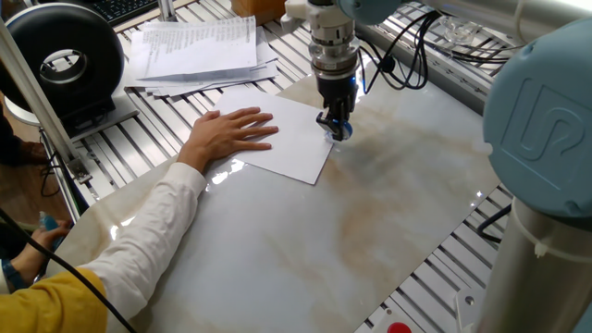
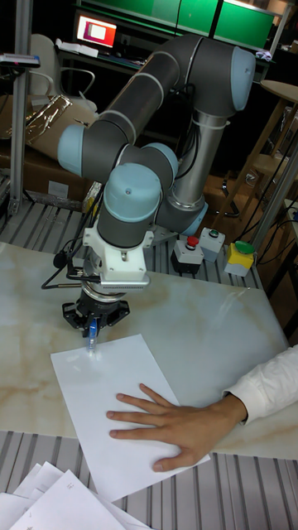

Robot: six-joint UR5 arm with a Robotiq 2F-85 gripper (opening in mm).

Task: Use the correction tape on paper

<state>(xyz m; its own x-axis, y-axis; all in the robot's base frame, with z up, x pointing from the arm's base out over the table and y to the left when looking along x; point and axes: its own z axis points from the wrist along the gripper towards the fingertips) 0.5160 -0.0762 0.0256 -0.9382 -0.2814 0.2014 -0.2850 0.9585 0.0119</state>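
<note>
The grey and pale-blue robot arm reaches down over the marbled cream tabletop (image 1: 388,231), and its black two-finger gripper (image 1: 334,122) points straight down with the jaws drawn in close around the small blue and clear plastic correction tape dispenser (image 1: 339,129), which it holds upright. In the tall fixed view the same gripper (image 2: 92,326) has the dispenser (image 2: 90,335) hanging below its fingers with the tip near the middle of the top edge of the plain white rectangular sheet of paper (image 2: 112,397); the tip seems to touch the sheet, though the view is too small to be sure of contact. In the fixed view that paper (image 1: 287,143) lies flat and turned at an angle on the tabletop, and the dispenser sits along its right edge, between the corners. A person's bare hand (image 1: 227,134), on an arm in a white sleeve (image 1: 148,240), lies palm down with fingers spread on the near part of the sheet, well apart from the gripper. Beyond the sheet a loose stack of printed papers (image 1: 199,46) rests on the slatted metal frame, and a round black device (image 1: 65,57) stands to its left. In the tall view, boxes with red and green buttons (image 2: 199,248) sit beside the arm's base.
</note>
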